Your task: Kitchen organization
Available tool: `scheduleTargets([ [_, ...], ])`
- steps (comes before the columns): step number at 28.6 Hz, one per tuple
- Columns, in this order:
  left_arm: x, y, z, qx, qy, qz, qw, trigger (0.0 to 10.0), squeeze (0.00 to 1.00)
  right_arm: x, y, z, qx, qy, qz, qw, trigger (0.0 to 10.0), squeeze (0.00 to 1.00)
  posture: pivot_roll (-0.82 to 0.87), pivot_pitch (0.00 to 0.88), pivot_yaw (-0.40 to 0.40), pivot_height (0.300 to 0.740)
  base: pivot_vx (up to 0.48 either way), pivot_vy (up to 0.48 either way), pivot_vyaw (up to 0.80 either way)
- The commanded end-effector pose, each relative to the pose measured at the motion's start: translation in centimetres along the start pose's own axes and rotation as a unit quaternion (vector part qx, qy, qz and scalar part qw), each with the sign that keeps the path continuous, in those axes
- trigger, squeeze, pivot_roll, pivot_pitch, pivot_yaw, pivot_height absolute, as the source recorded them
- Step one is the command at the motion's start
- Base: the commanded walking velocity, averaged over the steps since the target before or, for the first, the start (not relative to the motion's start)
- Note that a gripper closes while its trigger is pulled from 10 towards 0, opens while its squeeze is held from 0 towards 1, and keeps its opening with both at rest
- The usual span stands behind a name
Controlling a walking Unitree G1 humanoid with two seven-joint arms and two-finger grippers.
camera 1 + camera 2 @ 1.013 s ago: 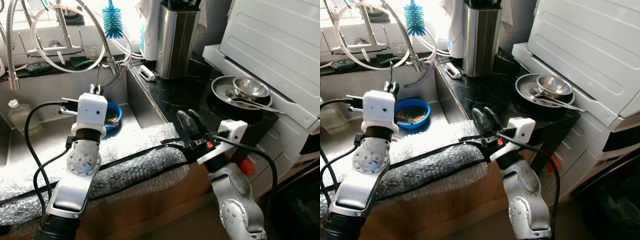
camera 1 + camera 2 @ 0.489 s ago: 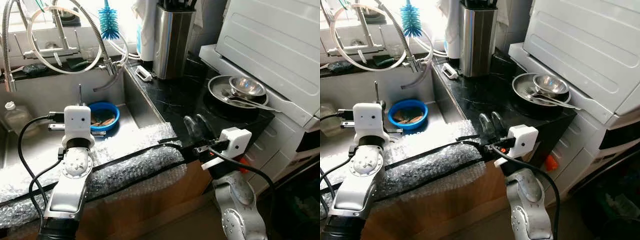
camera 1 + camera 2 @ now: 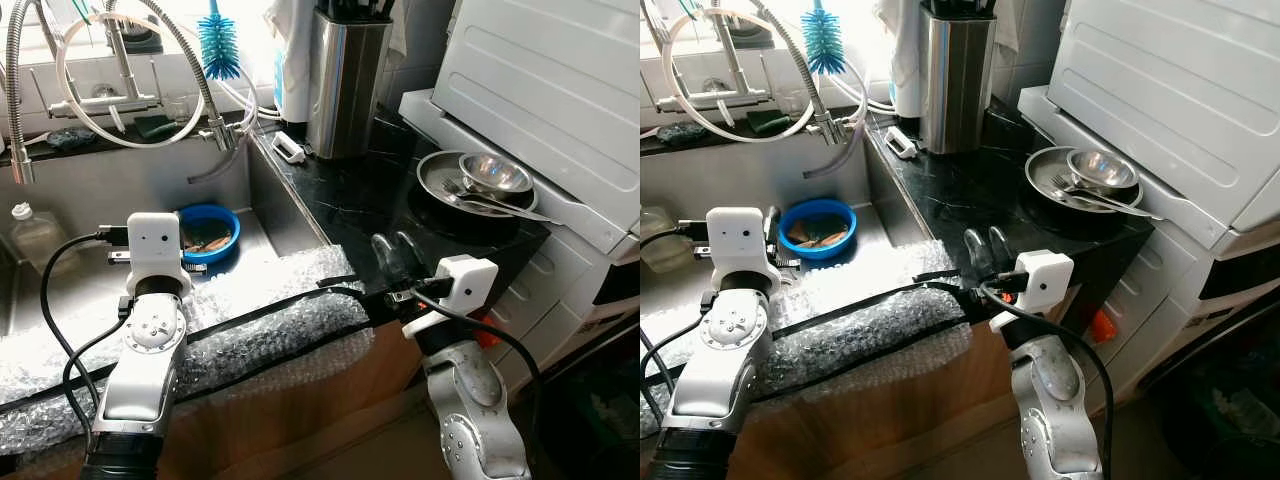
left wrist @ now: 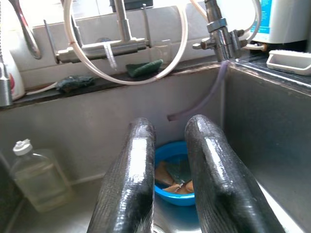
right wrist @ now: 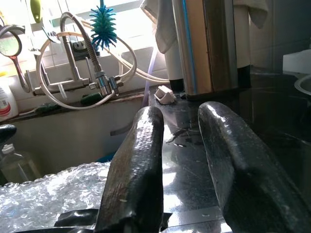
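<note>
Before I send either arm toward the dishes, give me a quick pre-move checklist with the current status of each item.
1. Left claw empty: ok, open, nothing between its fingers.
2. Right claw empty: ok, open, nothing held.
3. Left claw lined up with blue bowl in the sink: ok, the bowl sits straight ahead in the left wrist view.
4. Blue bowl ready to lift: not ok, it holds water and scraps.
5. Right claw's path across the black counter to the metal plate: ok, bare stretch between.
6. Metal plate load stable: cannot tell; a small steel bowl and fork rest on it.
</note>
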State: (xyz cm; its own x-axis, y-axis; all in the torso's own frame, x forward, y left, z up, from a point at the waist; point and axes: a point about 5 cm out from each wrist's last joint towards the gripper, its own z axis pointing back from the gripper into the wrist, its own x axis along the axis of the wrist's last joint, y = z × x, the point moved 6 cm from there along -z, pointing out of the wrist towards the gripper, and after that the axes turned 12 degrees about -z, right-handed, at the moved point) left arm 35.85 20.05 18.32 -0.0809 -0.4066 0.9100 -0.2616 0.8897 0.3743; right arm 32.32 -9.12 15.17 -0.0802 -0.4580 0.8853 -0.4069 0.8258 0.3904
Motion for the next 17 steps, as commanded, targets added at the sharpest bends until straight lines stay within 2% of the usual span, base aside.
scheduleTargets([
  [1, -0.5, -0.8, 0.1, -0.017, 0.015, 0.002, 1.000, 10.0, 1.00, 0.1, -0.3, -0.2, -0.005, 0.000, 0.001, 1.000, 10.0, 0.00, -0.03, 0.000, -0.063, 0.740, 0.000, 0.000, 0.00],
  [4, -0.3, -0.7, 0.0, -0.014, 0.010, 0.000, 1.000, 10.0, 1.00, -0.2, -0.7, -0.3, -0.019, 0.011, 0.011, 1.000, 10.0, 0.00, -0.03, 0.000, -0.064, 0.740, 0.000, 0.000, 0.00],
  [6, 0.7, -0.5, 0.0, -0.010, -0.015, -0.013, 1.000, 10.0, 1.00, -0.2, -1.2, -0.5, -0.031, 0.015, 0.012, 0.999, 10.0, 0.00, -0.03, 0.000, -0.062, 0.740, 0.000, 0.000, 0.00],
  [8, 2.3, -0.2, -0.1, -0.007, -0.046, -0.011, 0.999, 10.0, 0.00, 0.4, -1.3, -0.9, -0.034, 0.011, 0.005, 0.999, 10.0, 0.00, -0.03, 0.000, -0.060, 0.740, 0.000, 0.000, 0.00],
  [10, 3.1, 0.0, -0.1, -0.003, -0.061, -0.014, 0.998, 10.0, 0.00, 0.7, -1.6, -1.3, -0.042, 0.013, 0.007, 0.999, 10.0, 0.00, -0.03, 0.000, -0.059, 0.740, 0.000, 0.000, 0.00],
  [11, 3.9, 0.1, -0.1, -0.005, -0.078, -0.025, 0.997, 10.0, 0.00, 1.3, -1.6, -1.7, -0.041, 0.009, 0.004, 0.999, 10.0, 0.00, -0.03, 0.000, -0.058, 0.740, 0.000, 0.000, 0.00],
  [12, 4.5, -0.1, -0.1, -0.011, -0.094, -0.043, 0.995, 10.0, 0.00, 1.4, -2.2, -2.2, -0.051, 0.025, 0.017, 0.998, 10.0, 0.00, -0.03, 0.000, -0.059, 0.740, 0.000, 0.000, 0.00],
  [13, 4.5, -0.1, -0.1, -0.011, -0.094, -0.043, 0.995, 10.0, 0.00, 1.4, -2.2, -2.2, -0.051, 0.025, 0.017, 0.998, 10.0, 0.00, -0.03, 0.000, -0.059, 0.740, 0.000, 0.000, 0.00],
  [15, 5.6, -0.6, 0.3, -0.026, -0.125, -0.063, 0.990, 10.0, 0.00, 0.1, -5.1, -2.6, -0.115, 0.100, 0.048, 0.987, 10.0, 0.00, -0.04, 0.000, -0.059, 0.740, 0.000, 0.000, 0.00],
  [16, 5.6, -0.6, 0.3, -0.026, -0.125, -0.063, 0.990, 10.0, 0.00, 0.1, -5.1, -2.6, -0.115, 0.100, 0.048, 0.987, 10.0, 0.00, -0.04, 0.000, -0.059, 0.740, 0.000, 0.000, 0.00],
  [17, 5.7, -0.6, 0.4, -0.026, -0.129, -0.061, 0.989, 10.0, 0.00, -0.6, -6.1, -2.5, -0.134, 0.123, 0.036, 0.983, 10.0, 0.00, -0.04, 0.000, -0.057, 0.740, 0.000, 0.000, 0.00],
])
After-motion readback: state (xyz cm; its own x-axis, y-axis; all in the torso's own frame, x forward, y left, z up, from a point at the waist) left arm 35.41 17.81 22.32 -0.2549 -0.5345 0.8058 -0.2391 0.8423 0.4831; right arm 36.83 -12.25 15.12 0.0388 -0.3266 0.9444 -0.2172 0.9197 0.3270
